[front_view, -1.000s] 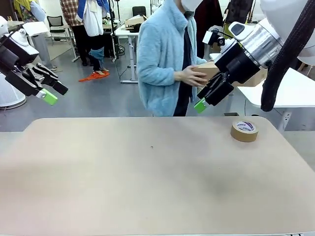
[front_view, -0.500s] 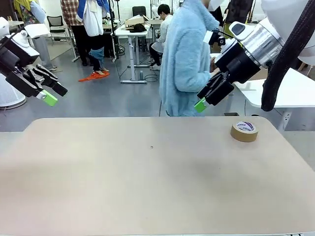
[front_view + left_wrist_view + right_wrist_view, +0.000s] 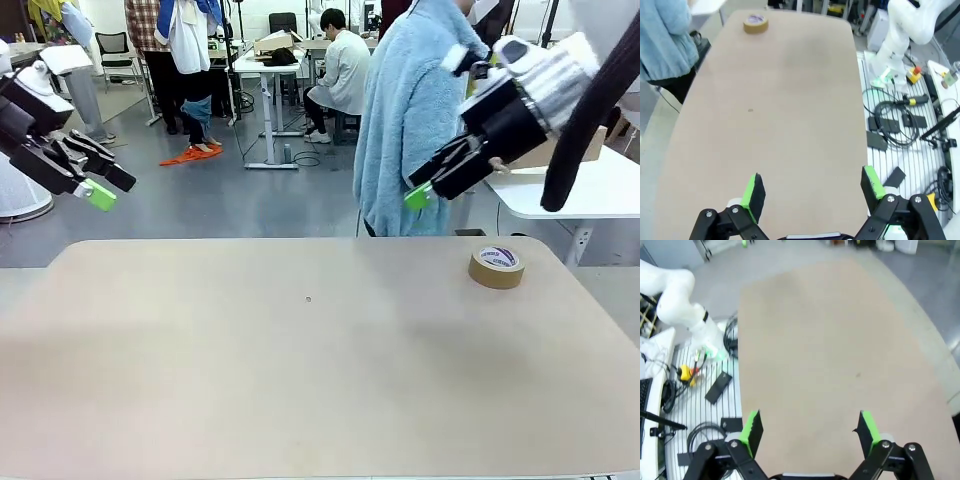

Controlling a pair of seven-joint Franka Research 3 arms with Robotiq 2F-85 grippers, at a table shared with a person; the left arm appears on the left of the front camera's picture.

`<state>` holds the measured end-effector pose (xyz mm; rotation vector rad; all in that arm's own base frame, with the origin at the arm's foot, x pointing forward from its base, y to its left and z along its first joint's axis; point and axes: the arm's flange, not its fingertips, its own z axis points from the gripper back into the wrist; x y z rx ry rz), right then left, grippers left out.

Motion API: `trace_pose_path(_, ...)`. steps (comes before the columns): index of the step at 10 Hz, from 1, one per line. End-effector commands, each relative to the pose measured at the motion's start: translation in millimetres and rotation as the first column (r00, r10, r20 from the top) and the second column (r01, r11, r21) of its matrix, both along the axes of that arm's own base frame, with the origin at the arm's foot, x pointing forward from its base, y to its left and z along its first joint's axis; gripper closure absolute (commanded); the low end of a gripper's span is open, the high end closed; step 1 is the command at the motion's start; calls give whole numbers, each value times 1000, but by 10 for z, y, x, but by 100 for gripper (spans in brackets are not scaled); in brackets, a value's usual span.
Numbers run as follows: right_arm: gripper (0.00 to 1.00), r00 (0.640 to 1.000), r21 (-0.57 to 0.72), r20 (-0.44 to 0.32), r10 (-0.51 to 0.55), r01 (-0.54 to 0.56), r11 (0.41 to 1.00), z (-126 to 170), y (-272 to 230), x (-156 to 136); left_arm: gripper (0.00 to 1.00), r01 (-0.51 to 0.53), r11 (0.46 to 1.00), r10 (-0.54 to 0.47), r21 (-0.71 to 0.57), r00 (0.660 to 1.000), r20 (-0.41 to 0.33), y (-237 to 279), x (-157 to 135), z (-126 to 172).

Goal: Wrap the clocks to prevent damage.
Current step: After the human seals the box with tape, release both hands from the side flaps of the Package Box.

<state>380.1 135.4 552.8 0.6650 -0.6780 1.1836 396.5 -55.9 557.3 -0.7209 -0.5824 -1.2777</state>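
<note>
- The roll of brown tape (image 3: 497, 266) lies flat on the tan table (image 3: 300, 370), near the far right corner; in the left wrist view the roll of brown tape (image 3: 755, 23) sits at the table's (image 3: 780, 100) far end.
- The right gripper (image 3: 425, 190) hangs in the air up and to the left of the tape, well apart from it; its jaws stand spread wide with nothing between them, as the right wrist view (image 3: 810, 427) shows.
- A person in a light blue fleece (image 3: 410, 120) stands just behind the right gripper, beyond the table's far edge from the tape.
- The left gripper (image 3: 100, 185) is raised far to the left of the tape, off the table's left end; fingers spread apart and empty (image 3: 812, 187).
</note>
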Motion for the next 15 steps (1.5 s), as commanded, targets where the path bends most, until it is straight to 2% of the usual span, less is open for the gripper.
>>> trace_pose_path(1, 0, 997, 206, 82, 9, -26, 978, -232, -310, -94, 0, -21, 988, 35, -154, 995, 91, 154, 6, -232)
trace_pose_path(4, 0, 999, 256, 38, -37, 26, 966, -461, -540, -124, 0, -103, 961, 155, -257, 969, 192, 346, -43, -388)
trace_pose_path(6, 0, 999, 271, 30, -43, 33, 962, -529, -596, -120, 0, -77, 944, 156, -322, 961, 230, 433, -103, -379)
trace_pose_path(8, 0, 997, 276, 6, -75, 70, 959, -541, -634, -64, 0, -69, 931, 153, -357, 965, 212, 489, -107, -306)
trace_pose_path(9, 0, 999, 251, 9, -49, 45, 967, -510, -655, -121, 0, -56, 942, 123, -331, 975, 186, 481, -103, -281)
trace_pose_path(10, 0, 999, 251, 9, -49, 45, 967, -510, -655, -121, 0, -90, 941, 163, -327, 965, 203, 484, -73, -297)
trace_pose_path(15, 0, 999, 251, 9, -49, 45, 967, -510, -655, -121, 0, -90, 941, 163, -327, 965, 203, 484, -73, -297)
